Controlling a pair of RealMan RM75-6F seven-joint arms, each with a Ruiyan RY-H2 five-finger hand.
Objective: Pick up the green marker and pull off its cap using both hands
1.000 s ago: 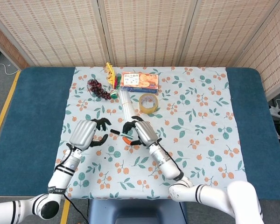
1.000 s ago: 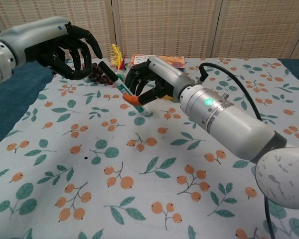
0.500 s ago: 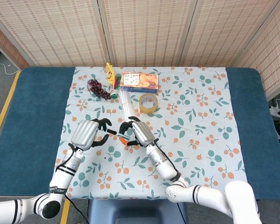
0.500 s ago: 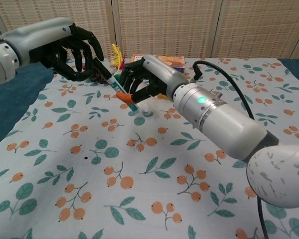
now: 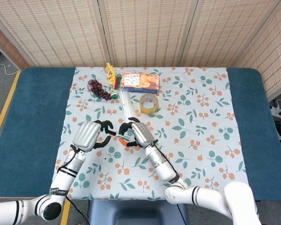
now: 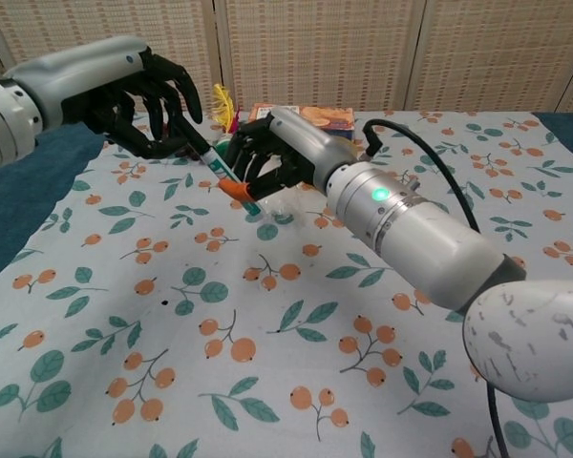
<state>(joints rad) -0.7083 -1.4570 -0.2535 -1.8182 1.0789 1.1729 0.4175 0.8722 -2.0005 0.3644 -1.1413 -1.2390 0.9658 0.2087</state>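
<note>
Fingers of the right hand [image 6: 267,157] clamp the green marker [image 6: 231,179] above the tablecloth [image 6: 267,315], presenting its black cap [image 6: 193,143] (the pull-off end) to the left hand [image 6: 148,100], curled around it

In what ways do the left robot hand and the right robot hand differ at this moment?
The left robot hand closes on the marker's dark cap end; the right robot hand grips the barrel. In the chest view, the left robot hand sits higher and further left, and the right robot hand lower and nearer the middle. Both have dark fingers and hold the marker above the tablecloth.
</note>
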